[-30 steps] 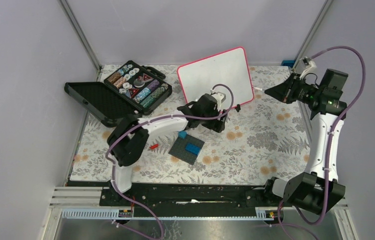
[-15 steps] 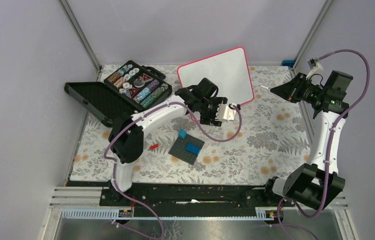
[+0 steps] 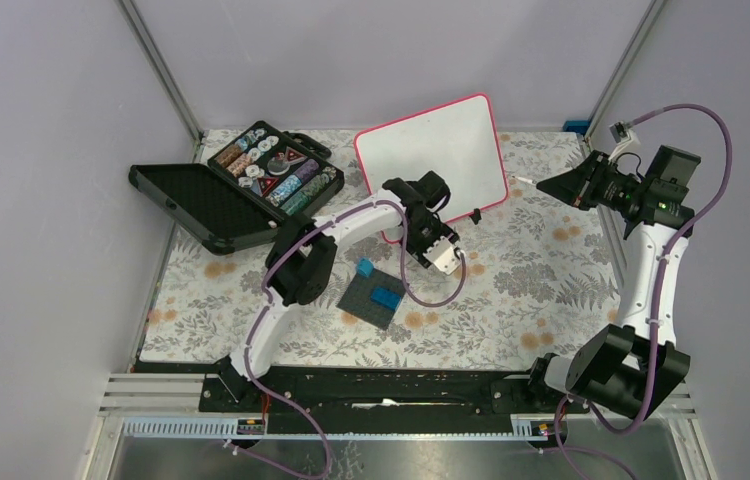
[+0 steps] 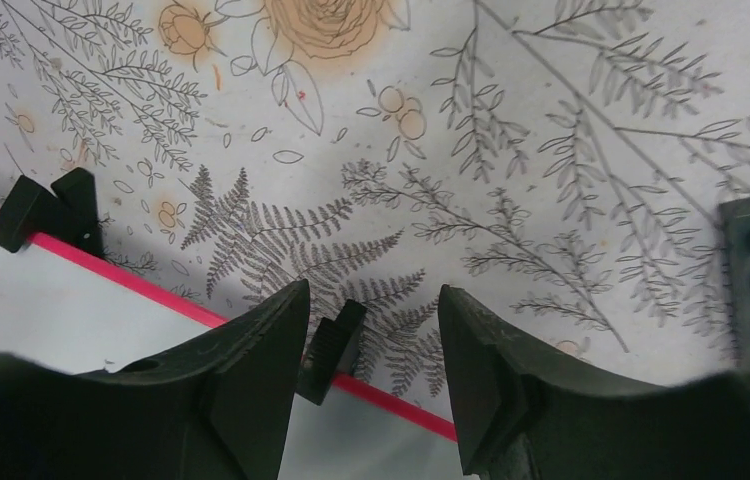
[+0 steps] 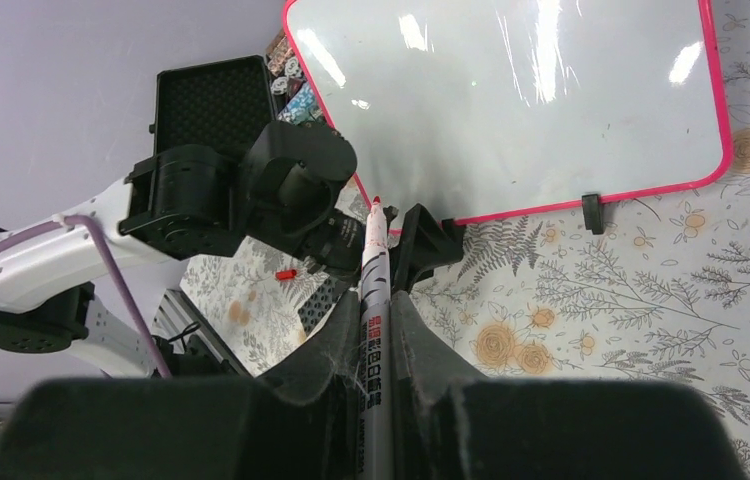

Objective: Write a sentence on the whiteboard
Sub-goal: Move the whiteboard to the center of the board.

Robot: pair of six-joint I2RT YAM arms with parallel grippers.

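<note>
Right wrist view: the right gripper (image 5: 375, 315) clamps a red marker (image 5: 372, 250), tip aimed at the blank whiteboard (image 5: 511, 110) propped tilted ahead. The left gripper (image 4: 371, 340), jaws parted, straddles the board's black clip foot (image 4: 333, 345), apparently to steady it for writing.

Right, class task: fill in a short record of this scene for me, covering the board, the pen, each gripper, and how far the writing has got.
whiteboard: at the table's rear, surface blank
marker: red tip bare, aimed towards the board
right gripper: shut on the marker
left gripper: open at the board's lower edge, black clip foot between its jaws
progress: nothing written yet
</note>
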